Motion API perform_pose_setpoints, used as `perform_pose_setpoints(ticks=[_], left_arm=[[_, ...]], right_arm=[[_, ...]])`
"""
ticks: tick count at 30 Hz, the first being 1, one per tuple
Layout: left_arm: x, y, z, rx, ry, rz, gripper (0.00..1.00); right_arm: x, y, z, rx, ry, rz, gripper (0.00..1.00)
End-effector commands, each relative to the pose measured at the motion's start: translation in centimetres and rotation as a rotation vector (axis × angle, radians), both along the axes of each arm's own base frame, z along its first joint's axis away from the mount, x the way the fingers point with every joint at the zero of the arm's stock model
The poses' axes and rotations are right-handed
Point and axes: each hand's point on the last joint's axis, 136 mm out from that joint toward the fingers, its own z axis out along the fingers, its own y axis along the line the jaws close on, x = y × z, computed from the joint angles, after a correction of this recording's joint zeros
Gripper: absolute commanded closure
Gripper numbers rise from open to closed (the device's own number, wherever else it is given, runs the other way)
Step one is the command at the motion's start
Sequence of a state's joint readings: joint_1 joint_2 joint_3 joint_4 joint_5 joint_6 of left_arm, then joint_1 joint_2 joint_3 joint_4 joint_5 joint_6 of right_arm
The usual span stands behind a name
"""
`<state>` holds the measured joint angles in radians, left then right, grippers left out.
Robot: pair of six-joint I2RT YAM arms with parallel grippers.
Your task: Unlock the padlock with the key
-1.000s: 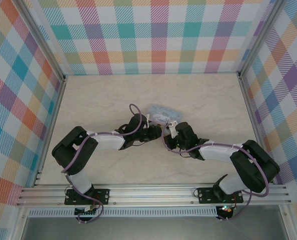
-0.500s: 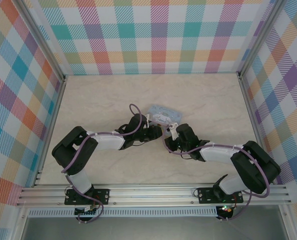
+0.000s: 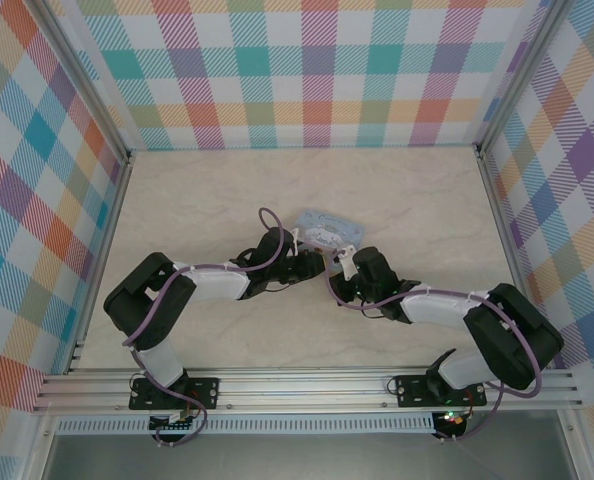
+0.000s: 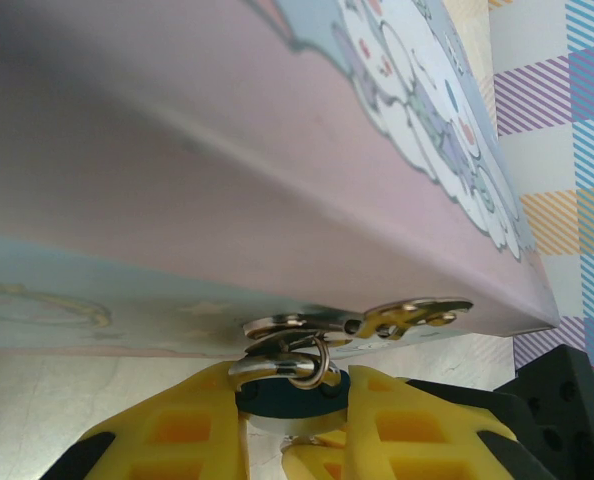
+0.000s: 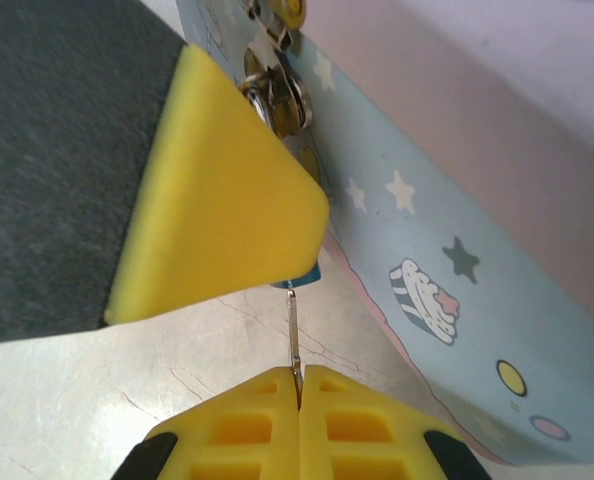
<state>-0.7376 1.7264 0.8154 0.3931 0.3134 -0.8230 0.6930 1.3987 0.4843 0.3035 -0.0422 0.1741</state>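
The padlock [image 4: 291,401], tiny with a blue body and silver shackle, hangs from the hasp [image 4: 397,317] of a pale-blue cartoon tin [image 4: 277,150]. My left gripper [image 4: 295,412] is shut on its body, yellow fingers either side. In the right wrist view my right gripper [image 5: 299,380] is shut on the key [image 5: 293,330], a thin metal blade pointing up. Its tip touches the underside of the padlock [image 5: 304,277], just below a left finger [image 5: 217,200]. From above, the left gripper [image 3: 312,262] and right gripper [image 3: 339,272] meet at the tin's near edge.
The tin [image 3: 327,228] lies on the marble-look table [image 3: 207,200] near the middle. Plaid walls stand on three sides, and an aluminium rail [image 3: 307,385] carries both arm bases at the near edge.
The right gripper with the key has shifted slightly away from the padlock. The left gripper and the tin have stayed put.
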Motion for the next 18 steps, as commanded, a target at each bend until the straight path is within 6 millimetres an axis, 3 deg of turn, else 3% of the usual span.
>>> perform_pose_setpoints(ticks=[1,18], left_arm=[[-0.1,-0.9,2.2,-0.05,-0.038,-0.02,0.85],[-0.3,-0.9,2.3,-0.053,-0.033,-0.019,0.85]], right_arm=[[0.9,0.6,2.2,0.047,-0.059,0.002,1.0],[2.3,1.3,3.5,0.071,-0.098,0.0,1.0]])
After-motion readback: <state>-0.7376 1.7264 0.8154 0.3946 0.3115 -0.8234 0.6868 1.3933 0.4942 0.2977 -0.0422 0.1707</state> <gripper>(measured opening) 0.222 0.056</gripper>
